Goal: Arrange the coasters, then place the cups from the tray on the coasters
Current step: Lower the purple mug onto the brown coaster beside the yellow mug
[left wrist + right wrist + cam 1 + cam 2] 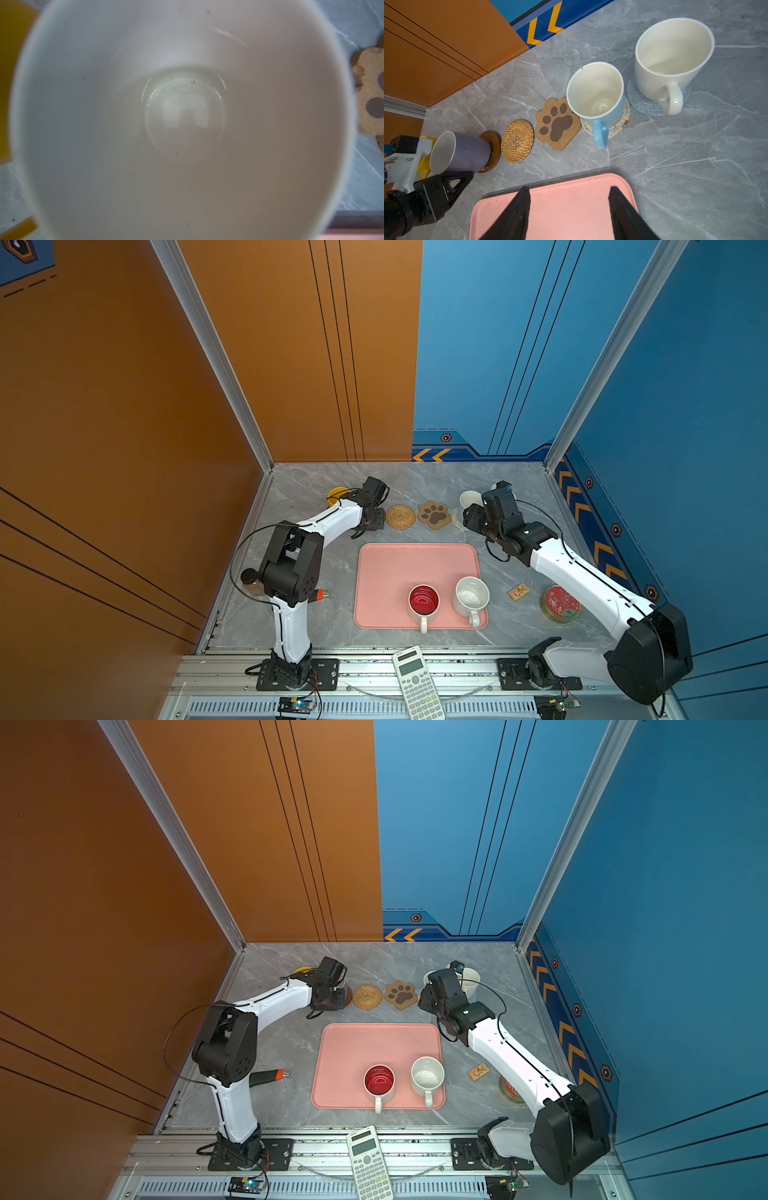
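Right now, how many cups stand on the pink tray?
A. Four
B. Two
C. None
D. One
B: only the cup with a red inside and the speckled white cup stand on the pink tray, side by side near its front edge, handles pointing toward the robot.

The glossy glazed lilac mug (467, 151) stands on a smooth dark wooden disc (495, 143), beside a rough tan woven-rattan coaster (517, 140), a grainy cork paw coaster (558, 124) and a coiled pale-blue cloth-rope coaster (643, 107), all on the smooth grey marble-look table (695, 166) with the matt pink plastic tray (566, 207).
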Controlling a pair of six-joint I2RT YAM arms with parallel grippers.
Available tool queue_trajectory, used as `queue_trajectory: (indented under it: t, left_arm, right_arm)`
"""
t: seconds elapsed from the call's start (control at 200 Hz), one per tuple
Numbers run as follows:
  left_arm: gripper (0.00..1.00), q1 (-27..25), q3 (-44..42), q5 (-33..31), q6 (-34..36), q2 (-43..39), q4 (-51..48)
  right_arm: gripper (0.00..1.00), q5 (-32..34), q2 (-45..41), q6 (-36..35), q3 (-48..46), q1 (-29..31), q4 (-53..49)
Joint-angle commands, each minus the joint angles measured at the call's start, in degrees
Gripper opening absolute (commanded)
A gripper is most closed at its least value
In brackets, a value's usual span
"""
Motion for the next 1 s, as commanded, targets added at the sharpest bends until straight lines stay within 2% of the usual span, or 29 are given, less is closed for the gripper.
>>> queue_trajectory:
  t: [0.0,0.566,0.746,0.921,0.996]
  left_arm:
    - [0.0,0.4,0.3,-0.4,-0.9,-0.1,1.5]
    - [0.0,0.6,0.1,-0.3,-1.0,0.5,0.7]
    - [0.05,0.6,0.2,-0.8,-1.0,0.7,0.2]
    - [0.19,0.6,0.1,-0.8,-1.1,0.7,0.1]
    - [0.21,0.6,0.1,-0.8,-1.1,0.7,0.1]
  right_arm:
    - [0.59,-0.8,-1.2,-0.8,-0.2,-0.5,-0.8]
    - [0.59,-0.9,-1.4,-0.7,-0.3,-0.6,-0.8]
    - [0.59,-0.8,-1.4,-0.7,-0.3,-0.6,-0.8]
    - [0.59,-0.9,-1.4,-0.6,-0.3,-0.6,-0.9]
    - [0.59,-0.9,-1.4,-0.7,-0.3,-0.6,-0.8]
